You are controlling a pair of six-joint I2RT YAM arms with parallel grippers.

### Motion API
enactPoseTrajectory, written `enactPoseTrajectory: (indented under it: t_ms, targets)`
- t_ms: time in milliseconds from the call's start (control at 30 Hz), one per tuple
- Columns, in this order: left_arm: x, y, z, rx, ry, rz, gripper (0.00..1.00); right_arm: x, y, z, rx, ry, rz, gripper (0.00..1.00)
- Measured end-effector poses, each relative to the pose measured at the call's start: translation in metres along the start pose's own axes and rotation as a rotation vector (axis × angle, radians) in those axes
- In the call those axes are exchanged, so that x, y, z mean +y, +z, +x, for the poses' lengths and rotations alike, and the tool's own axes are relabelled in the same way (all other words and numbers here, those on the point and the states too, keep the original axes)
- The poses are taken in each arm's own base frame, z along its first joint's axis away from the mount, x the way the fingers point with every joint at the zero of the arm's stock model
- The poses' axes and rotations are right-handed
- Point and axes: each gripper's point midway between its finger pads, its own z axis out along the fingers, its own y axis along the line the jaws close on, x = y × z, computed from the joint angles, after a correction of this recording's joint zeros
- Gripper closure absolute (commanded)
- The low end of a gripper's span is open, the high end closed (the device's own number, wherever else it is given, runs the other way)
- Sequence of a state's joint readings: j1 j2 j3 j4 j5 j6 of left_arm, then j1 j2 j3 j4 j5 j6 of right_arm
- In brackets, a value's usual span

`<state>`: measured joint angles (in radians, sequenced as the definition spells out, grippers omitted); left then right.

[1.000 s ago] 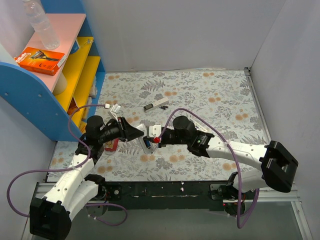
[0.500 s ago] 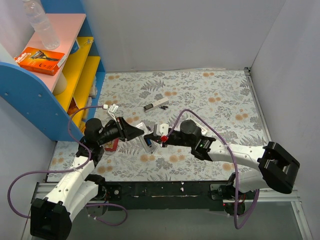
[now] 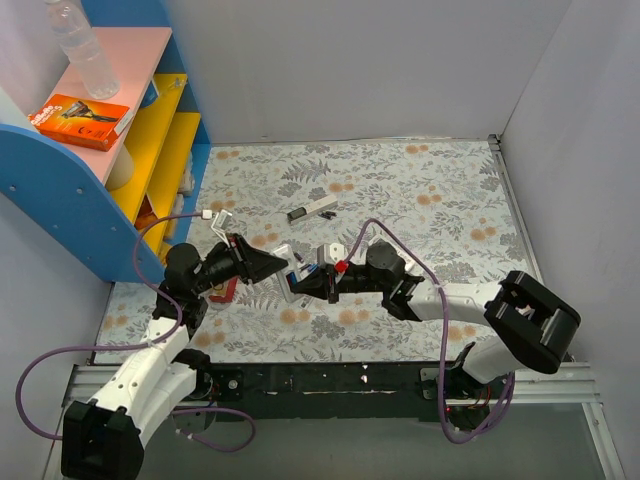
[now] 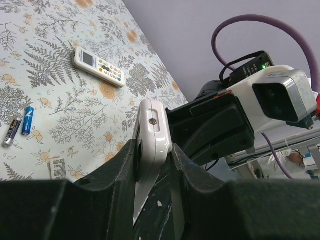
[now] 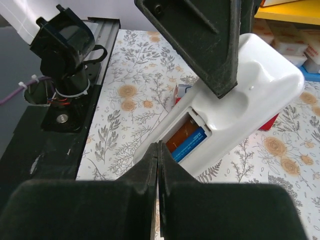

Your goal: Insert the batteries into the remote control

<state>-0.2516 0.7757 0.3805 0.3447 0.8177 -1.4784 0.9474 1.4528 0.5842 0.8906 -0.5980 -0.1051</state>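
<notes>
My left gripper (image 4: 154,150) is shut on a white remote control (image 4: 152,127) and holds it above the table; it also shows in the top view (image 3: 281,268). In the right wrist view the remote (image 5: 245,95) shows its open battery bay, with one blue battery (image 5: 189,144) in it beside an orange-brown one. My right gripper (image 5: 158,146) is shut with nothing between its jaws, its tip right at the near end of the bay. A loose blue battery (image 4: 28,120) and a black one (image 4: 11,132) lie on the floral table.
A second small white remote (image 4: 98,66) lies further back on the table, also in the top view (image 3: 312,210). A red packet (image 3: 225,290) lies under my left arm. A blue and yellow shelf (image 3: 150,150) stands at the left. Walls close in the back and right.
My right wrist has shifted slightly to the right, while its fingertips stay by the remote. My left gripper still holds the remote, shifted a little.
</notes>
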Motion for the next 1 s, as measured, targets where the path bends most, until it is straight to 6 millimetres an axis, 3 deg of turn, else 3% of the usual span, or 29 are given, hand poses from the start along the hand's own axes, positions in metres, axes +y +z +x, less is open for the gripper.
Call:
enactPoseTrajectory:
  t_ms: [233, 333, 433, 467, 567, 767, 900, 1000]
  targets:
    - [0.002, -0.001, 0.006, 0.012, 0.033, 0.003, 1.00, 0.005, 0.000, 0.001, -0.007, 0.055, -0.018, 0.99]
    - [0.009, -0.002, 0.011, 0.025, 0.053, -0.032, 1.00, 0.006, -0.002, 0.007, 0.022, 0.090, -0.011, 0.93]
    - [0.024, -0.004, 0.015, 0.037, 0.057, -0.113, 1.00, 0.005, -0.006, 0.017, 0.077, 0.136, 0.012, 0.77]
    - [0.027, -0.004, 0.014, 0.037, 0.062, -0.135, 1.00, 0.005, -0.008, 0.020, 0.094, 0.149, 0.021, 0.64]
    - [0.037, -0.006, 0.007, 0.026, 0.074, -0.222, 1.00, 0.004, -0.015, 0.024, 0.143, 0.187, 0.051, 0.39]
    - [0.044, -0.012, -0.019, -0.015, 0.155, -0.355, 1.00, -0.015, -0.025, 0.020, 0.220, 0.225, 0.178, 0.14]
    - [0.051, -0.020, -0.024, -0.020, 0.209, -0.422, 1.00, -0.043, -0.033, 0.021, 0.295, 0.225, 0.329, 0.15]
    - [0.057, -0.025, -0.024, -0.019, 0.238, -0.459, 1.00, -0.063, -0.043, 0.033, 0.376, 0.239, 0.417, 0.18]
